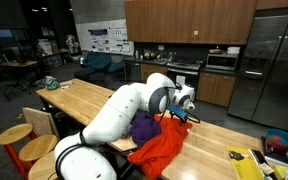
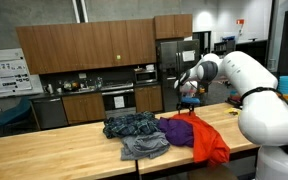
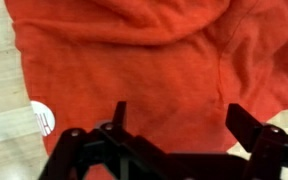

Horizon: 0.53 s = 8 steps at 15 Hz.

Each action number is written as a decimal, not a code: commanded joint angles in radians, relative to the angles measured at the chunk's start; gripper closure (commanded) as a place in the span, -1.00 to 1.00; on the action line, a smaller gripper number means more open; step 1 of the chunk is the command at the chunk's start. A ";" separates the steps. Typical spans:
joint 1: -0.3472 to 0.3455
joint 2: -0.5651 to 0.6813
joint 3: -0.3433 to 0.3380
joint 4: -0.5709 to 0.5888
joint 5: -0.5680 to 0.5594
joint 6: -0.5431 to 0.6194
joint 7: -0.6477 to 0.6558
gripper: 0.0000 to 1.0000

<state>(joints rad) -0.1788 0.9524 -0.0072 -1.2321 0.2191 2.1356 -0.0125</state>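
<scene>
Pincer (image 3: 176, 118) jaws apart, holding nothing, poised over the bench (image 2: 44, 150). Red garment (image 3: 134, 50) lies directly beneath, crumpled at the bench edge nearest the robot, touching purple cloth (image 2: 180, 130).

A pile of clothes (image 2: 164, 135) (overlapping one another) lies on the table (image 2: 44, 155), the gripper (image 3: 176, 110) above it.

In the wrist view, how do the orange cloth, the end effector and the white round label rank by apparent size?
1. orange cloth, filling most of the picture
2. end effector, enlarged by nearness to the camera
3. white round label
</scene>
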 commanded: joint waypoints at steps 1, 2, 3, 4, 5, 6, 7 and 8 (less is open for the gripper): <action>0.032 0.030 -0.043 0.060 -0.044 -0.051 0.110 -1.00; 0.037 0.030 -0.050 0.064 -0.055 -0.060 0.127 -1.00; 0.043 0.029 -0.058 0.065 -0.067 -0.068 0.146 -1.00; 0.048 0.026 -0.063 0.066 -0.079 -0.076 0.160 -1.00; 0.053 0.026 -0.069 0.069 -0.090 -0.085 0.175 -1.00; 0.057 0.029 -0.073 0.078 -0.099 -0.095 0.187 -1.00; 0.059 0.031 -0.077 0.086 -0.108 -0.109 0.198 -1.00; 0.059 0.034 -0.078 0.094 -0.111 -0.119 0.204 -1.00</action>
<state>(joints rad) -0.1327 0.9705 -0.0647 -1.1854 0.1311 2.0678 0.1511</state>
